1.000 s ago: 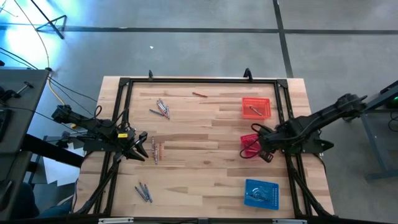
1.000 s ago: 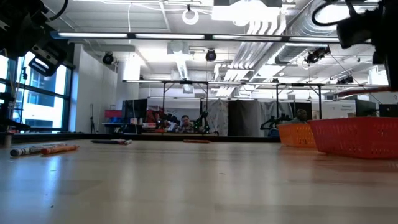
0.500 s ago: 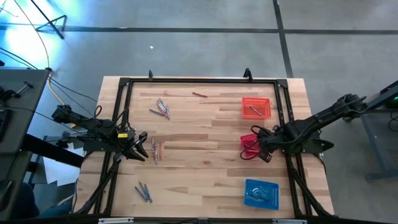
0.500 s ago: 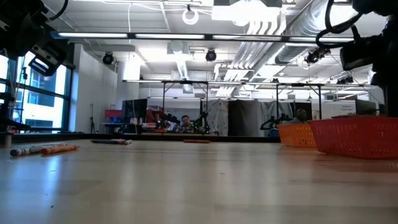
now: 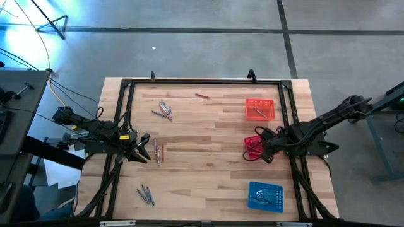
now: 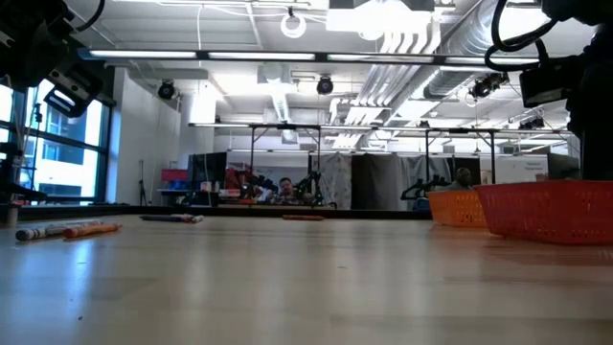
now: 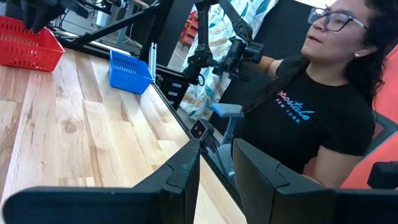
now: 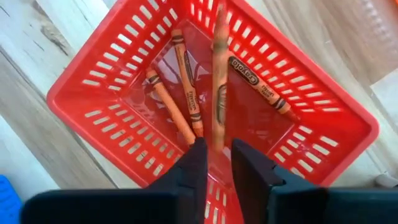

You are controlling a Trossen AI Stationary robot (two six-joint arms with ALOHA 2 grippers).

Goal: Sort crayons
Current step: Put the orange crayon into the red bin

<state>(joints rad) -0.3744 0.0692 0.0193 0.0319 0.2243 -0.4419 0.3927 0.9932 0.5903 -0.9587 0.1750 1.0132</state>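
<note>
Crayons lie in loose groups on the wooden table: far left (image 5: 165,109), one at the far edge (image 5: 202,96), a few (image 5: 158,152) just in front of my left gripper (image 5: 142,149), and some near left (image 5: 146,194). My left gripper (image 7: 216,180) is open and holds nothing. My right gripper (image 5: 264,151) hangs over the red basket (image 5: 252,149), pointing down, open. An orange crayon (image 8: 217,81) reaches out nearly level from its fingertips. Three crayons (image 8: 186,81) lie on the red basket's floor (image 8: 155,62). My right gripper (image 8: 217,163) has the crayon's blunt end (image 8: 217,138) between its fingertips, with a slim gap on each side; whether a finger touches it I cannot tell. The fingers point down, across the crayon, which lies nearly level over the basket's floor.
An orange basket (image 5: 260,108) with a crayon stands at the far right and a blue basket (image 5: 265,195) at the near right. A black frame (image 5: 202,82) rims the table. A seated person (image 7: 311,106) is beyond the table's edge past the blue basket.
My right gripper has sunk toward the red basket, then stayed still. The left arm has kept still.
</note>
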